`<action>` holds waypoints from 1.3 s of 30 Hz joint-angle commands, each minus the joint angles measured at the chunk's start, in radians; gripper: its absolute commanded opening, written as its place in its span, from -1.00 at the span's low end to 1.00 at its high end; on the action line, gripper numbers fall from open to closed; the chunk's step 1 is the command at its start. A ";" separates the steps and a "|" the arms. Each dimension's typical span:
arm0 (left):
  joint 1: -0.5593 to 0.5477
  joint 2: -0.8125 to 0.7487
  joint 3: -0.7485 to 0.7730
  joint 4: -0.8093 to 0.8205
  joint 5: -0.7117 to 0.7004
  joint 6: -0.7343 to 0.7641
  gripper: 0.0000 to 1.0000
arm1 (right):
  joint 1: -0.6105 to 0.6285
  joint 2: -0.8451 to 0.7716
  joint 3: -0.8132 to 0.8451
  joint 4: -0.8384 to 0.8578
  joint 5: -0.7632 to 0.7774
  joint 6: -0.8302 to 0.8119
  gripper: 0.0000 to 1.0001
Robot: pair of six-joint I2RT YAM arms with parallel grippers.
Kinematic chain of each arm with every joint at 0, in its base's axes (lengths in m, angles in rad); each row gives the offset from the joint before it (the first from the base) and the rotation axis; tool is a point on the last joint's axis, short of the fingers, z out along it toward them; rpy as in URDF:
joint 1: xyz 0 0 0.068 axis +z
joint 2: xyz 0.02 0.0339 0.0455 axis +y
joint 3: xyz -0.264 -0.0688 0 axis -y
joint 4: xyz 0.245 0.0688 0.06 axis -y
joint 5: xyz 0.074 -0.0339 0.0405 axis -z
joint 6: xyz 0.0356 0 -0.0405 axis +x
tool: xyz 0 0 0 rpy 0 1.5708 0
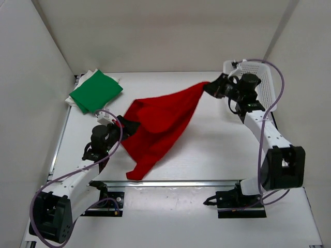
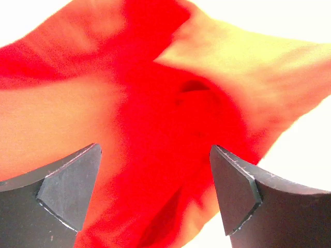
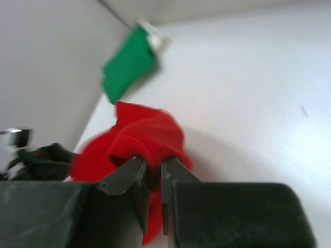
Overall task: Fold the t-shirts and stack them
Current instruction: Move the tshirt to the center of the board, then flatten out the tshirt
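Note:
The red t-shirt (image 1: 158,121) hangs stretched between my two grippers above the table, its lower end trailing to the front rail. My right gripper (image 1: 211,86) is shut on a hemmed edge of it, seen pinched between the jaws in the right wrist view (image 3: 153,163), where the red t-shirt (image 3: 147,132) bunches above them. My left gripper (image 1: 125,125) is at the shirt's left side; in the left wrist view (image 2: 154,146) its jaws stand wide apart with the red t-shirt (image 2: 170,103) filling the view between them. The green t-shirt (image 1: 95,90) lies folded at the back left on the white t-shirt (image 1: 74,102).
A white lattice basket (image 1: 261,77) stands at the back right, just behind my right arm. White walls close in the table at the left, back and right. A metal rail (image 1: 170,183) runs along the front edge. The green t-shirt also shows in the right wrist view (image 3: 129,64).

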 commanded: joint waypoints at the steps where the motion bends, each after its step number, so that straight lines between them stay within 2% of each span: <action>1: -0.020 0.070 0.057 0.003 -0.050 0.035 0.81 | -0.053 0.047 -0.053 0.197 -0.010 0.038 -0.94; 3: -0.046 0.159 0.126 0.006 -0.046 0.055 0.81 | -0.057 0.122 0.005 0.049 0.073 -0.009 -0.76; 4: -0.062 0.228 0.145 -0.006 -0.037 0.062 0.80 | -0.052 0.157 0.052 -0.017 0.090 -0.042 -0.58; 5: -0.069 0.262 0.184 -0.019 -0.032 0.083 0.79 | -0.048 0.179 0.072 -0.054 0.140 -0.054 -0.22; 6: -0.072 0.308 0.211 -0.048 -0.033 0.088 0.78 | -0.029 0.187 0.109 -0.131 0.212 -0.091 -0.06; 8: -0.085 0.316 0.200 -0.056 -0.058 0.094 0.77 | 0.037 0.173 0.143 -0.225 0.347 -0.174 0.01; 10: -0.082 0.292 0.173 -0.070 -0.113 0.106 0.79 | 0.100 0.147 0.123 -0.288 0.490 -0.220 -0.01; 12: -0.077 0.270 0.162 -0.104 -0.164 0.126 0.78 | 0.161 0.116 0.047 -0.282 0.568 -0.229 -0.27; 13: -0.079 0.270 0.150 -0.128 -0.176 0.138 0.78 | 0.198 0.099 -0.011 -0.258 0.603 -0.234 -0.33; 14: -0.076 0.275 0.150 -0.142 -0.178 0.143 0.79 | 0.224 0.093 -0.071 -0.244 0.619 -0.243 -0.59; 15: -0.079 0.293 0.145 -0.154 -0.178 0.150 0.79 | 0.257 0.102 -0.102 -0.243 0.622 -0.258 -0.77; 16: -0.085 0.308 0.150 -0.159 -0.170 0.155 0.80 | 0.271 0.116 -0.113 -0.228 0.604 -0.269 -0.78; 18: -0.079 0.394 0.169 -0.174 -0.165 0.157 0.77 | 0.357 0.168 -0.101 -0.245 0.617 -0.335 -0.67; 22: -0.112 0.486 0.223 -0.204 -0.176 0.180 0.66 | 0.469 0.315 -0.010 -0.312 0.653 -0.415 -0.20; 24: -0.117 0.492 0.222 -0.204 -0.178 0.184 0.60 | 0.512 0.354 0.020 -0.331 0.647 -0.438 -0.12; 26: -0.115 0.479 0.212 -0.230 -0.200 0.198 0.49 | 0.543 0.383 0.017 -0.331 0.700 -0.445 -0.09; 28: -0.125 0.425 0.197 -0.265 -0.259 0.201 0.48 | 0.572 0.403 0.013 -0.346 0.729 -0.459 -0.07; 31: -0.152 0.387 0.174 -0.273 -0.305 0.218 0.63 | 0.607 0.431 0.029 -0.363 0.757 -0.461 -0.06; 34: -0.160 0.434 0.191 -0.294 -0.303 0.230 0.66 | 0.611 0.438 0.014 -0.377 0.808 -0.449 -0.05; 37: -0.160 0.491 0.193 -0.271 -0.267 0.227 0.55 | 0.603 0.446 0.002 -0.376 0.831 -0.430 -0.10; 39: -0.163 0.527 0.200 -0.247 -0.251 0.223 0.33 | 0.586 0.449 -0.004 -0.359 0.817 -0.429 -0.25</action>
